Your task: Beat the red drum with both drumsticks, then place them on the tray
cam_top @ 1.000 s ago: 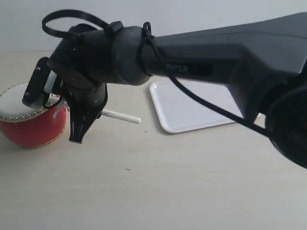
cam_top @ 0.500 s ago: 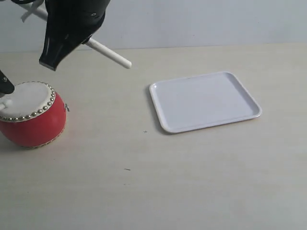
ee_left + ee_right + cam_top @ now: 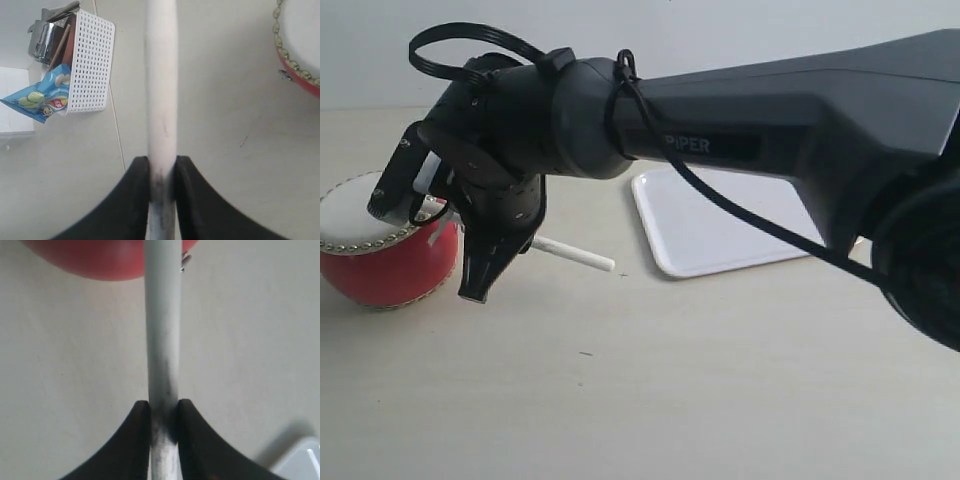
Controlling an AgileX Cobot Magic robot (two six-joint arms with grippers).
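Table (image 3: pixel 700 400): a pale, plain top that carried everything in the scene.
Right arm (image 3: pixel 790 120): dark and bulky, it came in from the right edge of the exterior view and reached across the middle to the drum, hiding part of the tray.
Tray (image 3: pixel 710 245): white and flat on the table, right of the middle and well apart from the drum. No stick lay on the part that showed.
Red drum (image 3: pixel 380 270): upright at the left edge of the exterior view, skin up, with the right arm's wrist just above and beside it.
Basket (image 3: pixel 92 60): a white mesh basket with a snack bag (image 3: pixel 40 100) poking out, seen only in the left wrist view and away from the drum.
Right drumstick (image 3: pixel 162 330): it ran from the jaws across the drum's red side towards the skin. Its tip was out of view, so contact could not be told.
Left drumstick (image 3: pixel 161 90): it pointed over bare table, with the drum off to one side of it and not under it.
Right gripper (image 3: pixel 162 405): clamped on the right drumstick, jaws tight against both sides.
Left gripper (image 3: pixel 161 160): likewise closed on the left drumstick. It did not show in the exterior view.
Step in hand: most likely the beating, with the right stick down at the drum and the left one off it. Nothing had been put away.
Next move: probably lifting the right stick clear while the left one swung over the skin. The grips needed to hold through each stroke. After that, both arms had to carry the sticks across to the tray and let go low over it.
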